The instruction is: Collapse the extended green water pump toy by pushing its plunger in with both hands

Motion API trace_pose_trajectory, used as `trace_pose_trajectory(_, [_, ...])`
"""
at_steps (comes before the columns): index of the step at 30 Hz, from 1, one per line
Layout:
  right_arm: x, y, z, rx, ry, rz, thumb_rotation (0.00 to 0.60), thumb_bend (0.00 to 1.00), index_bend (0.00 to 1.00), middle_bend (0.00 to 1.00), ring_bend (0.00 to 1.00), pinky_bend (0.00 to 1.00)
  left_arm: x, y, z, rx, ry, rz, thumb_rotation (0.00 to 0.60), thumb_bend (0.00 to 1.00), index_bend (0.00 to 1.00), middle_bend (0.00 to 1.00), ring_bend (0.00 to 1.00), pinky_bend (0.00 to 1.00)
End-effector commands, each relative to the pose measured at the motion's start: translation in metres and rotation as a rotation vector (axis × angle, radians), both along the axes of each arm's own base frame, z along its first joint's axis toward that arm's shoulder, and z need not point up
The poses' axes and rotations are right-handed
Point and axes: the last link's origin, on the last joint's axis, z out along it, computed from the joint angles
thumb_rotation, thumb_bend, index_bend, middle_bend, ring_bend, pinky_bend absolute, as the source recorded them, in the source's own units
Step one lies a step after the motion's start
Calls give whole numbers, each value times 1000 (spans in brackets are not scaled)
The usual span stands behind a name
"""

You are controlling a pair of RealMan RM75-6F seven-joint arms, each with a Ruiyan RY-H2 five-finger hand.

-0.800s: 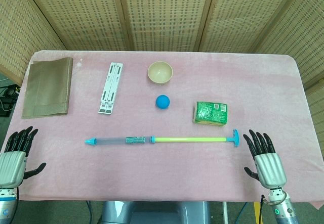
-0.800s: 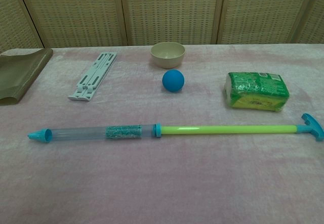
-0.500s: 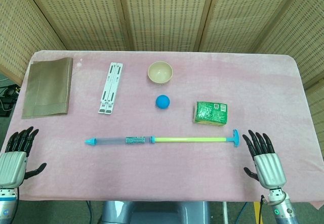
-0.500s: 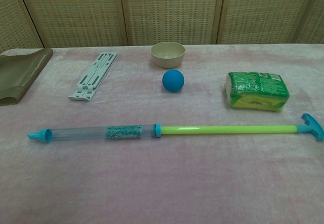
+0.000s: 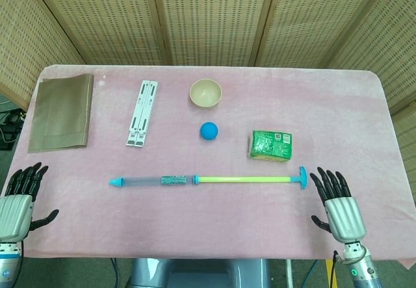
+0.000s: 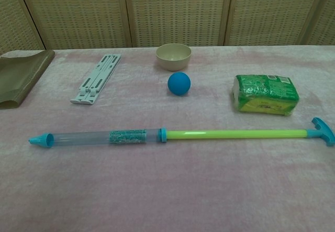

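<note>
Two hands sit at the near edge of the desk (image 5: pixel 364 106), both released, fingers spread and holding nothing. Seen from the head camera, the right hand (image 5: pixel 338 203) lies at about four o'clock in the frame, palm down, its fingertips (image 5: pixel 325 179) just beside the T-handle (image 5: pixel 301 177) of the green water pump toy (image 5: pixel 207 180) but not touching it. The left hand (image 5: pixel 18 202) rests at about eight o'clock, well apart from the pump's blue nozzle (image 5: pixel 115 183). Neither hand shows in the chest view.

Out from the hands, the pump lies flat across the near half of the desk, running nine o'clock to three o'clock: nozzle, clear barrel (image 6: pixel 99 137), a blue collar, then the yellow-green plunger (image 6: pixel 235 134) drawn fully out to the handle.

As I judge it, the task has not begun: nothing is gripped and the plunger is at full stretch. Left to do: the left hand must reach the barrel and steady it, the right must take the handle, and the two must press toward each other.

Beyond the pump, toward twelve o'clock, lie a green packet (image 5: pixel 271 144), a blue ball (image 5: pixel 208 130), a bowl (image 5: pixel 205 93), a white folded stand (image 5: pixel 142 112) and a brown cloth (image 5: pixel 61 111).
</note>
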Motion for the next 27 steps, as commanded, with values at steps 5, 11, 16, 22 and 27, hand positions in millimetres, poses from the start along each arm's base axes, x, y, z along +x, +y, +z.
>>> trace_pose_trajectory(5, [5, -16, 1, -44, -18, 4, 600, 163, 289, 563, 586, 445, 0, 0, 3, 8, -9, 5, 600, 170, 0, 0, 0, 0])
trace_pose_trajectory(11, [21, -49, -10, -43, 27, 26, 600, 227, 437, 968, 970, 620, 1, 0, 3, 2, -8, 4, 600, 171, 0, 0, 0, 0])
trace_pose_trajectory(16, [34, -69, -28, 24, 79, -22, 600, 350, 475, 1000, 1000, 679, 0, 1, 5, 7, -17, 8, 600, 170, 0, 0, 0, 0])
trace_pose_trajectory(22, [40, -85, -49, 80, 118, -85, 600, 445, 485, 1000, 1000, 680, 0, 2, 6, 6, -28, 12, 600, 170, 0, 0, 0, 0])
trace_pose_trajectory(27, [42, -94, -64, 102, 140, -116, 600, 465, 486, 1000, 1000, 680, -1, 2, 6, 1, -32, 14, 600, 171, 0, 0, 0, 0])
